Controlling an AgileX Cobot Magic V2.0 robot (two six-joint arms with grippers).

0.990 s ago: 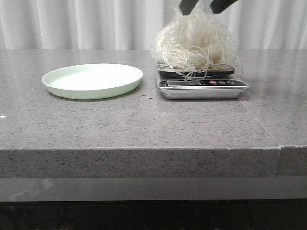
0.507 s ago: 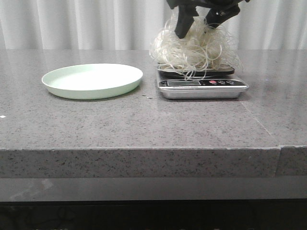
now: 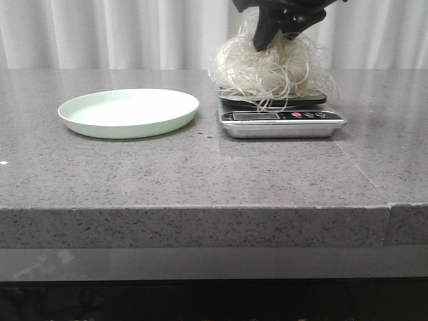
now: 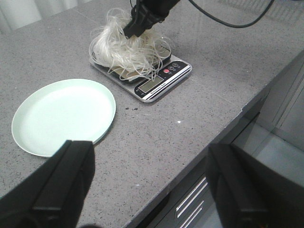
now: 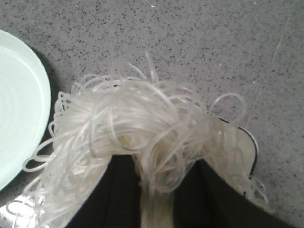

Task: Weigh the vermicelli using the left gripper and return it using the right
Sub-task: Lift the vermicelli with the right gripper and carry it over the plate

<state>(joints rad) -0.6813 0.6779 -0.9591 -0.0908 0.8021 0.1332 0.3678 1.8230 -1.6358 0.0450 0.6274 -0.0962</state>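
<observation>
The vermicelli (image 3: 271, 67) sat as a loose, loopy mound on the dark platter of the scale (image 3: 282, 122), which stood on the grey speckled counter (image 3: 200, 167) just to the right of the pale green plate (image 3: 128, 112). Strands hung over the platter's edge toward the display. The right claw (image 3: 284, 27) was down in the top of the mound, its black fingers drawn close together with a bunch of noodles pinched between them; in the right wrist view the strands (image 5: 137, 137) rose between the two dark fingers (image 5: 114, 194) and spilled outward on both sides. The plate held nothing and lay apart from the scale. The left claw (image 4: 147, 190) hung well back from the scale, above the counter's near edge, its fingers spread wide and holding nothing.
</observation>
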